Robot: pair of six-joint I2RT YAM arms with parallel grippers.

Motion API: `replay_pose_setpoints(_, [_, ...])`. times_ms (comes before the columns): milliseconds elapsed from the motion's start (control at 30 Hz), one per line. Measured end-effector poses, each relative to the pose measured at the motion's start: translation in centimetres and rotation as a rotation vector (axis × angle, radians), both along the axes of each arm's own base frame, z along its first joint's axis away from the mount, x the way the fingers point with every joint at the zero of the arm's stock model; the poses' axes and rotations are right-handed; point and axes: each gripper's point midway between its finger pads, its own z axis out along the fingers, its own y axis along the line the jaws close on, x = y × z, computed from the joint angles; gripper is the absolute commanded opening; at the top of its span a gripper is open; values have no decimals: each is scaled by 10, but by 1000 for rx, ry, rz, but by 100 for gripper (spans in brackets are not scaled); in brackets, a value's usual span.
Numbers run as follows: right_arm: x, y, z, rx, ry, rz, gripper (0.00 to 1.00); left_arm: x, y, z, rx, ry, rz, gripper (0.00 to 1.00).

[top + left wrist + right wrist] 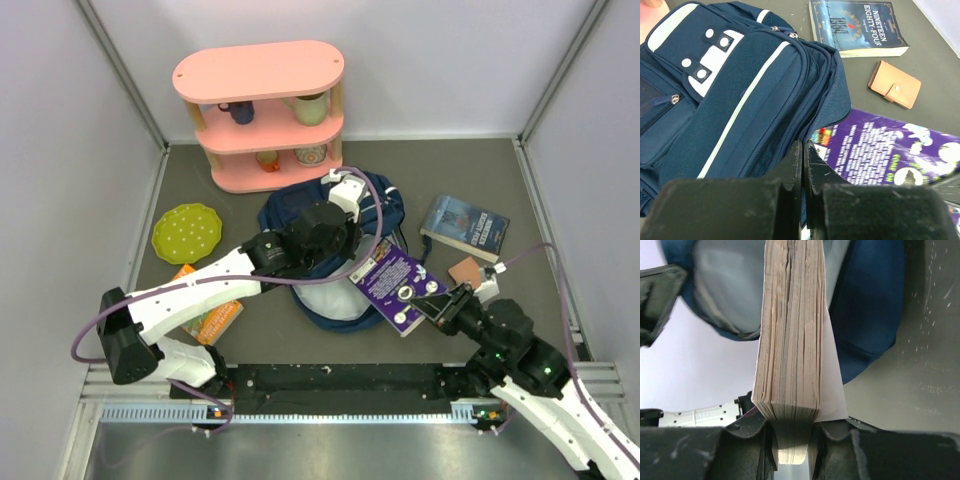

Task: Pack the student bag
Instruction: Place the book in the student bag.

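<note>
Student bag [755, 100], navy mesh (flat purple book [388, 277])

Counting one student bag [740, 110]; three books, namely purple book [395, 280], blue book [465, 225], orange book [215, 318]; one tan wallet [467, 270]; one green plate [186, 232]; one pink shelf [258, 70]; four cups [240, 110] [311, 108] [267, 160] [311, 155] sitting inside, two per tier.

The top view looks down from high above the near edge and takes in the whole tabletop [520, 180]. The left wrist view sits close over the backpack [740, 100], facing right toward the purple book [890, 150]. The right wrist view is nearer still, looking left along that book's page edge with the backpack behind it.
</note>
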Motion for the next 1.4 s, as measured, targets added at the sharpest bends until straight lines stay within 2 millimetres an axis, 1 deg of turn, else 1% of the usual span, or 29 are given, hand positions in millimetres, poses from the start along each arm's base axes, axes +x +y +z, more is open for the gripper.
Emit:
replay_pose_setpoints(200, [17,31,-46,137,89,11,0,-7,-5,0,-3,2,-17,0])
replay_pose_setpoints(300, [25,38,-59,191,101,-1,0,-9,-7,0,-7,6,-22,0])
replay_pose_setpoints(367, [30,39,-56,203,89,-14,0,-11,-8,0,-12,11,-22,0])
replay_pose_setpoints(533, [45,41,-30,250,24,-53,0,-13,-10,0,-19,17,-26,0])
replay_pose_setpoints(600, [50,43,-25,257,23,-64,0,-14,-10,0,-20,17,-27,0])
replay_pose_setpoints(767, [62,52,-30,240,72,-83,0,-14,-11,2,-22,14,-26,0])
replay_pose_setpoints(967, [77,63,-47,198,123,-104,0,-14,-12,6,-29,11,-27,0])
replay_pose_setpoints(1067, [90,71,-46,187,119,-118,0,-15,-13,9,-35,9,-32,0])
replay_pose_setpoints(1233, [116,90,-33,206,87,-118,0,-16,-13,11,-32,11,-45,0])
replay_pose_setpoints(1333, [133,103,-35,219,94,-114,0,-17,-11,13,-17,13,-46,0])
replay_pose_setpoints(1400, [142,106,-40,230,100,-118,0,-18,-9,14,-6,14,-45,0])
